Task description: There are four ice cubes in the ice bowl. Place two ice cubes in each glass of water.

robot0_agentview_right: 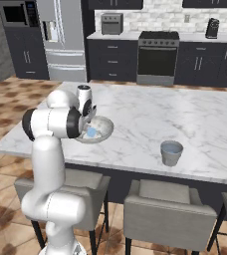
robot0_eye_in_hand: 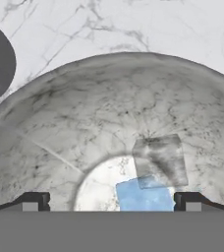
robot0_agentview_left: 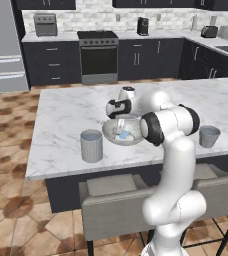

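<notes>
Fingers spread, the gripper (robot0_eye_in_hand: 112, 205) hangs over the bowl (robot0_eye_in_hand: 84, 108); the cube (robot0_eye_in_hand: 143, 196), probably slick and light, wants pinching across flat faces.

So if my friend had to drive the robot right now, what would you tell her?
Gripper: open, down inside the ice bowl, one blue ice cube between its tips, nothing gripped yet.
Ice bowl sits mid-island; how many cubes remain is unclear.
Glasses of water: one to the bowl's left, one to its right, both upright on the marble island.
Done: no cube shows in either glass as far as the pictures tell.
Left: close on the cube, carry it to a glass, repeat until each has two.
</notes>
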